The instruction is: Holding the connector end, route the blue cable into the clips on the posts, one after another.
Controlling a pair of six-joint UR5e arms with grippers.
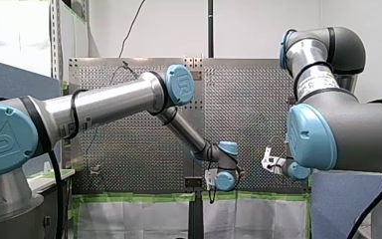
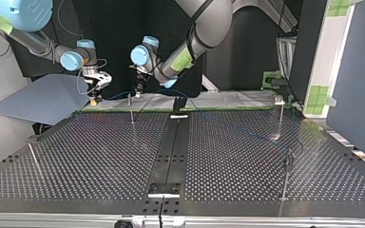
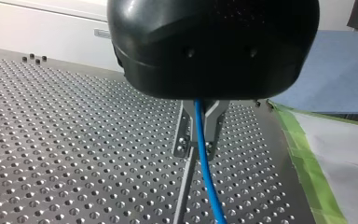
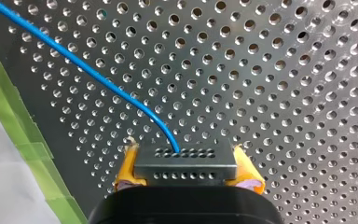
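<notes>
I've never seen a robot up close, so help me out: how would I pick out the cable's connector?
Look at the perforated table, then at my right gripper over it. Between its yellow pads sits the connector, a dark grey block with rows of tiny holes. It alone has the blue cable coming out of it.

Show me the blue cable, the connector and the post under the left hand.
blue cable (image 4: pixel 88 71), right wrist view, middle of its run
connector (image 4: pixel 185 163), right wrist view, grey top face
post (image 3: pixel 185 186), left wrist view, middle of its shaft
</notes>
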